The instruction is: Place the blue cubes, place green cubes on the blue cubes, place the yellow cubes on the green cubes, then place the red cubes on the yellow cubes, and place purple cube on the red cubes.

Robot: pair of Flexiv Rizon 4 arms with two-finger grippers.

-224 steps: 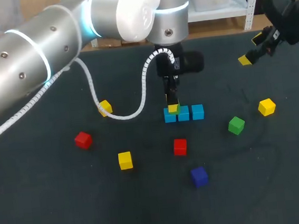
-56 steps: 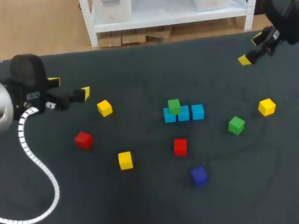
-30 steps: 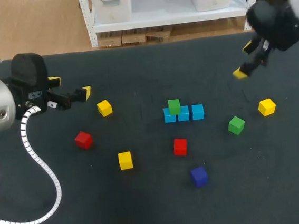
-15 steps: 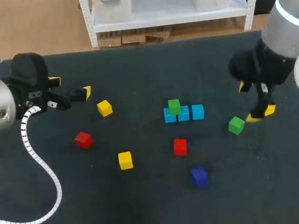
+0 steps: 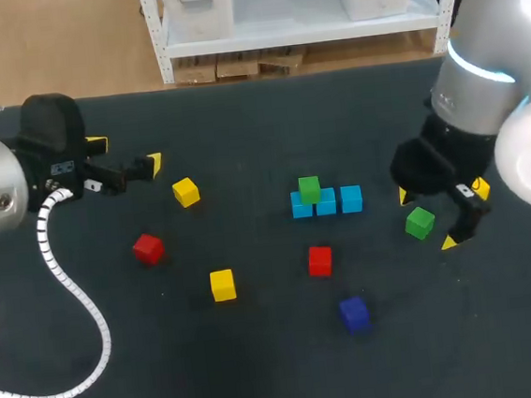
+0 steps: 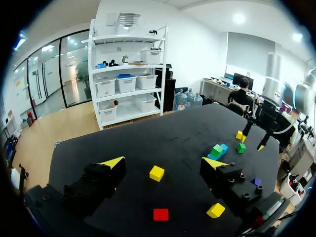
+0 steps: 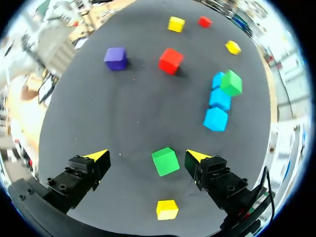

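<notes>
Three blue cubes form a row mid-table, and one green cube rests on the row's left end. A loose green cube lies to their right. My right gripper hangs open over it. In the right wrist view this green cube lies between the spread fingers of the right gripper, untouched. My left gripper stands open and empty at the left, near a yellow cube. A purple cube lies in front.
Red cubes and a yellow cube lie scattered on the dark table. Another yellow cube lies just behind the right gripper, partly hidden by the arm in the head view.
My right arm has swung in from the far right corner and come down over the loose green cube, fingers still apart. The left arm has let go of the green cube on the blue row and moved up and away to the left; the other cubes have stayed put.
</notes>
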